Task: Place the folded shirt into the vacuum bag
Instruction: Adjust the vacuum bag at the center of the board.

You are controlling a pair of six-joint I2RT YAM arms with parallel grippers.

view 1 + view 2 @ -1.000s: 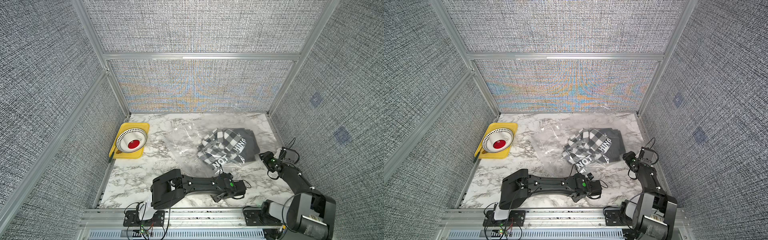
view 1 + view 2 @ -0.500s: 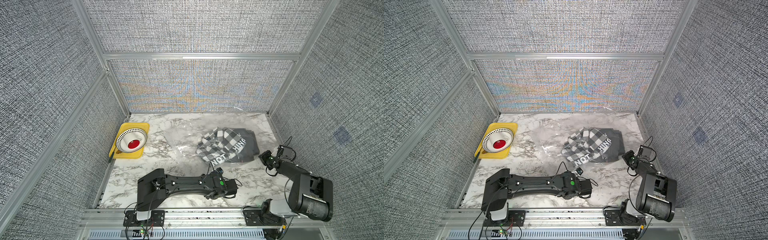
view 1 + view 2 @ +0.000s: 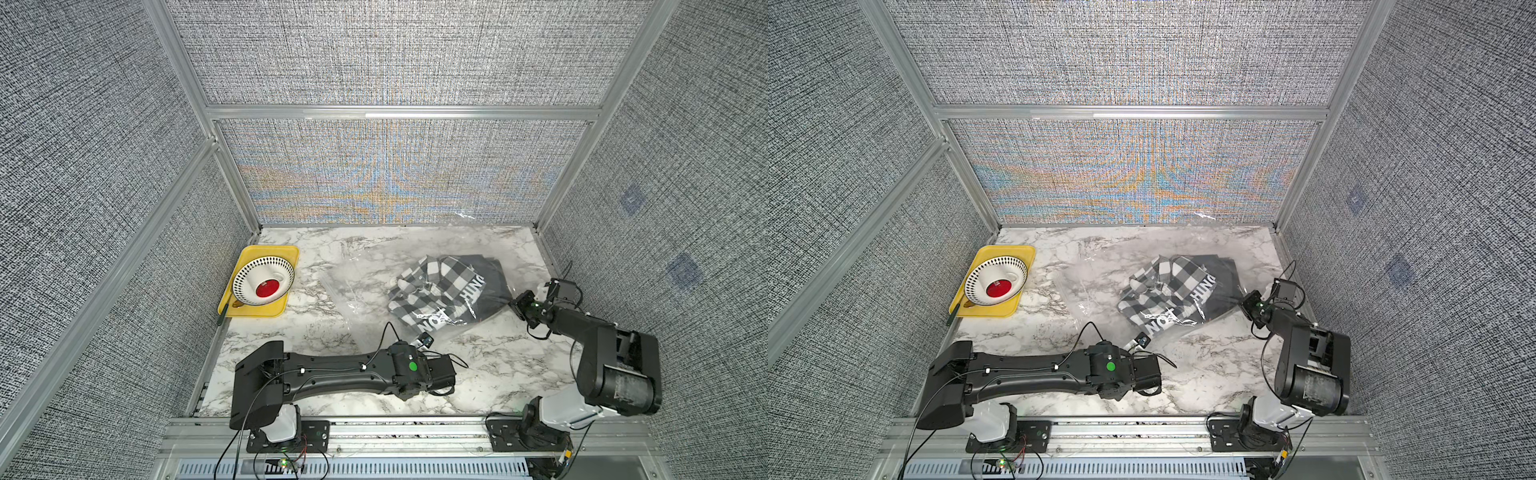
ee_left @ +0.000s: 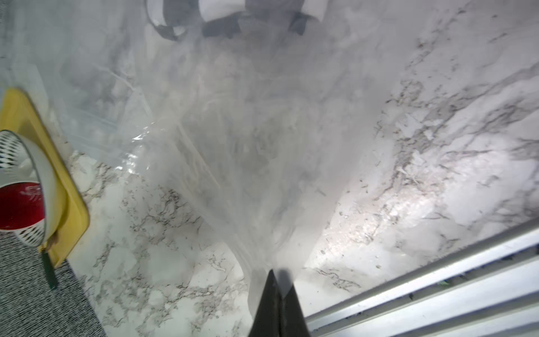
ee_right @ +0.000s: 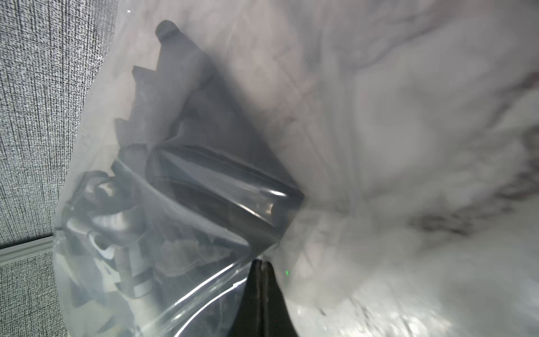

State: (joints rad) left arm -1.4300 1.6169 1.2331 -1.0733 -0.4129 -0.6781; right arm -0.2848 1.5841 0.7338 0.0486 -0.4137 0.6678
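Clear plastic is now being pinched at two points. A second ago both grippers were standing partly open, and both have since snapped shut on the bag [image 3: 357, 286]. The left gripper [image 4: 274, 277] is clamping a gathered fold of the bag's near edge, with the film fanning away from its tips over the table [image 3: 291, 332]. The right gripper [image 5: 261, 265] is nipping the bag's rim beside a clear band that looks like the zip seal. The left arm has also been drawing back toward its base, and the right arm's upper link has been rising.

The shirt [image 3: 449, 291], black-and-white check with a dark lettered panel, is lying inside the bag. It is just beyond the right gripper's tips and farther out from the left gripper's. The placing looks nearly finished, and the twin grip is probably readying the bag for a tug or lift to settle the shirt deeper.

The left arm is stretching low and almost flat over the table, its gripper turned toward the shirt. The right arm is folding sharply, elbow high, forearm sloping down to the bag. A yellow tray [image 3: 257, 311] holding a bowl [image 3: 243, 282] is sitting well apart from both grippers.
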